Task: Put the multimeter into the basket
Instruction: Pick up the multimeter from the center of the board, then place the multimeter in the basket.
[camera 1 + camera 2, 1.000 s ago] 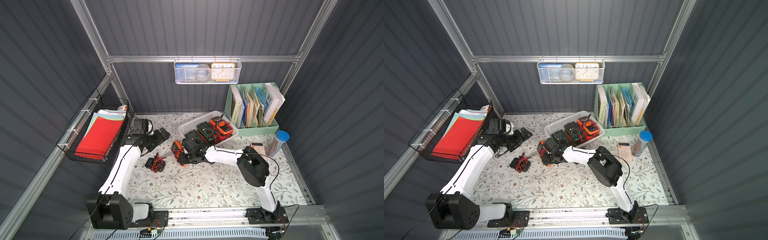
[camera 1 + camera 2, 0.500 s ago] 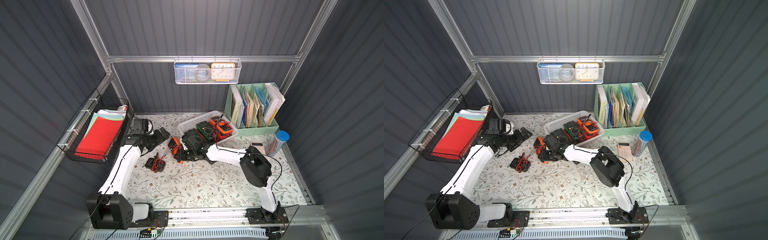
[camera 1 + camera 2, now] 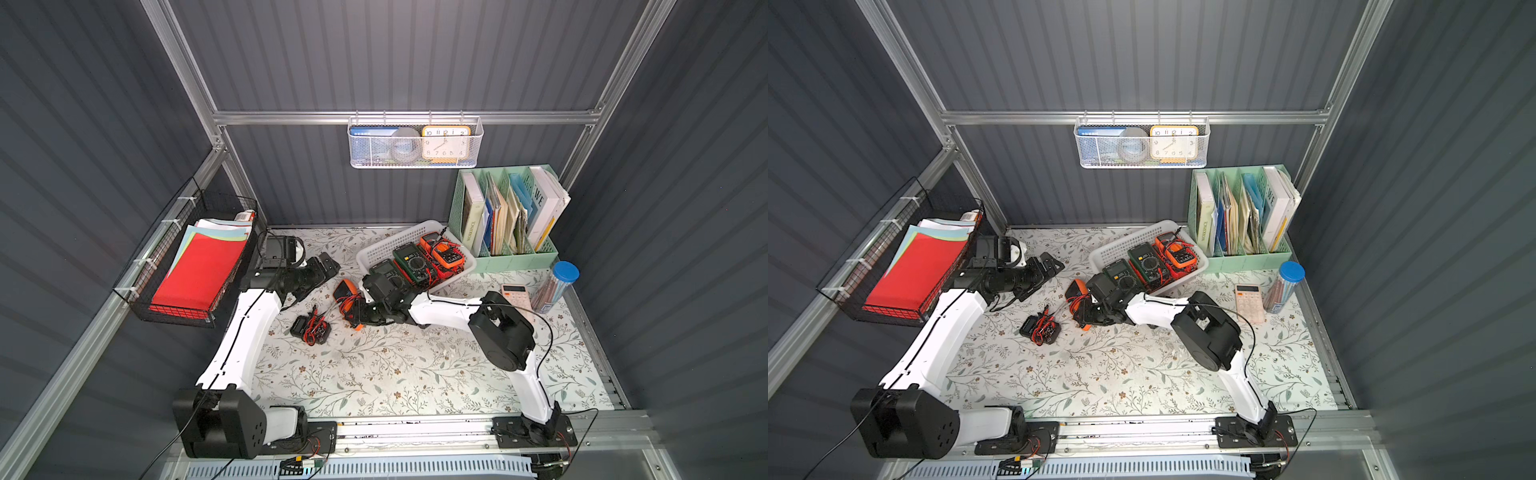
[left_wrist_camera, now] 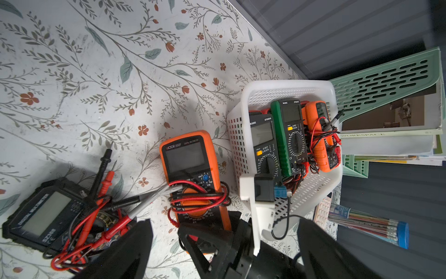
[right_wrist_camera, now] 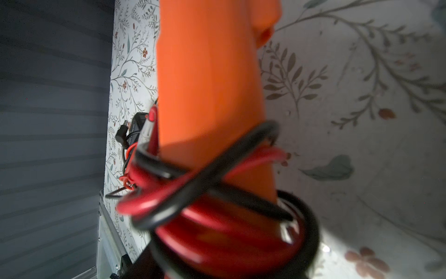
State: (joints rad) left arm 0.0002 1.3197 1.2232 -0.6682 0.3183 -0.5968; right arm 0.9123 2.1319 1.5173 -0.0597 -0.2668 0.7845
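Beside basket (image 4: 235, 135) | right fingers (image 4: 200, 244) pinch orange multimeter (image 4: 190, 169) | left fingers (image 4: 130, 248) spread

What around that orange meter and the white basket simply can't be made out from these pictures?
How the right gripper grips: the blurred orange multimeter fills the right wrist view; too small and dark in both top views.
Dial setting of the orange multimeter: left wrist view, wound leads and the right gripper cover it.
Lower half of the black multimeter: left wrist view, under its tangled probe wires.
Floor of the basket beneath its meters: hidden in every view.
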